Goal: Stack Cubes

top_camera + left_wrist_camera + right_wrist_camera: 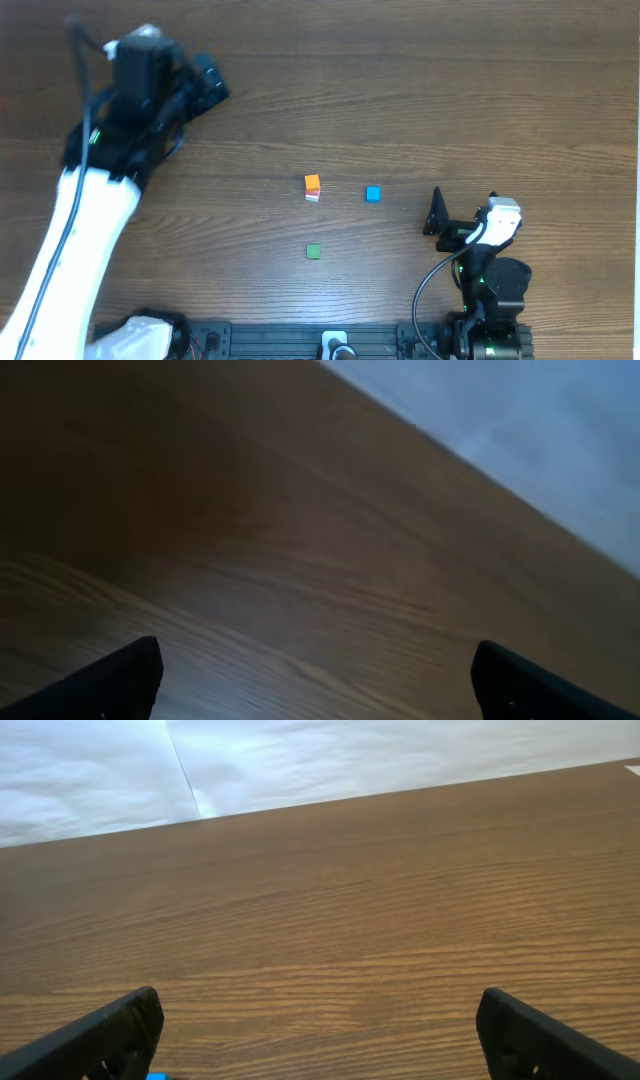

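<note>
Black fingers of the right gripper (320, 1042) sit wide apart over the wooden table (480, 90), holding nothing. A sliver of the blue cube (373, 194) peeks in at the frame edge beside one finger. From above, that gripper lies near the blue cube at its 3 o'clock.

The orange cube (312, 183) is at the blue one's 9 o'clock, and the green cube (313, 251) is at the orange one's 6 o'clock, all three apart. The left gripper (315, 682) is also spread wide and empty, well away at the orange cube's 10 o'clock, looking at bare wood and the table's far edge.

Stacking looks barely begun, or one layer in. A pale, reddish patch (312, 197) touches the orange cube's near side, and I cannot tell whether it is a cube underneath or only a side face. The likely next move is for the left gripper to draw back to its base, while the right gripper stays still.

The blue cube is almost wholly cut off in the right wrist view.
</note>
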Controlling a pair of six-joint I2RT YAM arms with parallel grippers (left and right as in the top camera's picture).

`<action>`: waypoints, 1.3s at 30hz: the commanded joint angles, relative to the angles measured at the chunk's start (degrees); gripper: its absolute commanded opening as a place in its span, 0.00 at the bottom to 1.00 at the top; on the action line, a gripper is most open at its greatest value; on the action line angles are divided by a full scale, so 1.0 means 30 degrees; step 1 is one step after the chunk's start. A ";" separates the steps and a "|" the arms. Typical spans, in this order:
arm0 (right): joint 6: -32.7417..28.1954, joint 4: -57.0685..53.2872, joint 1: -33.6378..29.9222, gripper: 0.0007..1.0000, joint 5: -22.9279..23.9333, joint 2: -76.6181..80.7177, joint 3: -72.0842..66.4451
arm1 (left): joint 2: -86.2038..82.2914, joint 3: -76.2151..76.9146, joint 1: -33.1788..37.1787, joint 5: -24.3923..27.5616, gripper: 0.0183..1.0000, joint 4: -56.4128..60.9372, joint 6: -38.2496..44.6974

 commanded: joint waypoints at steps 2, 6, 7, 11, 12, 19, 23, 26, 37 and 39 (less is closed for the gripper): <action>-0.0029 -0.0306 0.0102 0.99 -0.0211 0.0000 -0.0015 | -0.5005 -0.4473 0.0962 -0.0051 1.00 0.2033 0.4299; -0.0029 -0.0306 0.0102 0.99 -0.0211 0.0000 -0.0015 | -0.8779 -0.7606 0.2142 0.1217 1.00 0.3089 0.6229; -0.0029 -0.0306 0.0102 0.99 -0.0211 0.0000 -0.0015 | -0.9887 -0.8473 0.2579 0.1807 1.00 0.3257 0.6725; -0.0029 -0.0306 0.0102 0.99 -0.0211 0.0000 -0.0015 | -1.3537 -1.1482 0.3781 0.3534 1.00 0.3723 0.8167; -0.0029 -0.0306 0.0102 0.99 -0.0211 0.0000 -0.0015 | -1.4338 -1.2203 0.3934 0.3810 0.99 0.3920 0.8349; -0.0029 -0.0306 0.0102 0.99 -0.0211 0.0000 -0.0015 | -1.9496 -1.7996 0.4095 0.5799 1.00 0.7621 0.9253; -0.0029 -0.0306 0.0102 0.99 -0.0211 0.0000 -0.0015 | -2.1318 -2.0436 0.4182 0.6455 1.00 1.0214 0.9253; -0.0029 -0.0306 0.0102 0.99 -0.0211 0.0000 -0.0015 | -2.2396 -2.1587 0.4495 0.6674 1.00 1.1293 0.9253; -0.0029 -0.0306 0.0102 0.99 -0.0211 0.0000 -0.0015 | -2.4640 -2.3642 0.5042 0.7016 1.00 1.2451 0.9763; -0.0029 -0.0306 0.0102 0.99 -0.0211 0.0000 -0.0015 | -2.4640 -2.3911 0.5042 0.7016 1.00 1.2764 0.9763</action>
